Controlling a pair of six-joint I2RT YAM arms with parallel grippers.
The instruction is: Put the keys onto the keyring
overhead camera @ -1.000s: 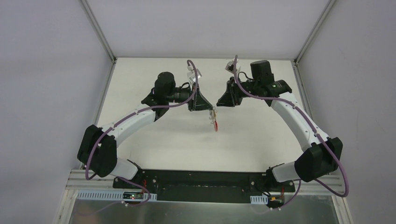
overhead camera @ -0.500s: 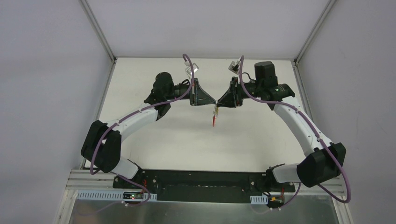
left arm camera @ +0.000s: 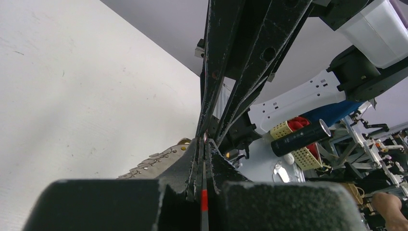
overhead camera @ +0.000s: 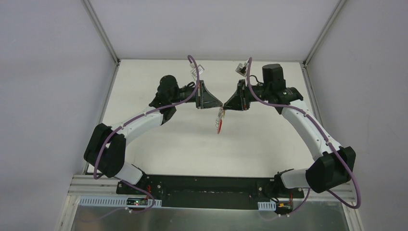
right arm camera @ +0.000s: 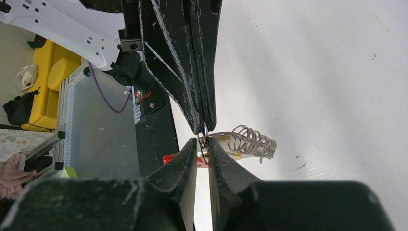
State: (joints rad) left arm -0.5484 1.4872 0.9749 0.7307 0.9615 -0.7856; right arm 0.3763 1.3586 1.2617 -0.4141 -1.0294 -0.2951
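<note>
Evidently the keys (overhead camera: 220,121) hung just below where both arms' tips met at mid-frame, long axis pointing toward the lower edge, equally near each arm. The left fingers (left arm camera: 183,178) were clamped on the thin ring at their top; the right fingers (right arm camera: 185,163) stood a slit apart around a thin wire loop (right arm camera: 203,142), grip impossible to tell.

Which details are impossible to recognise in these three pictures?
- Top view: the keys are too small; single keys or a ring cannot be separated.
- Left wrist view: the left hand itself covers most of the bunch.
- Right wrist view: whether the right hand grips anything is unclear; the meeting tips of both hands hide it.
</note>
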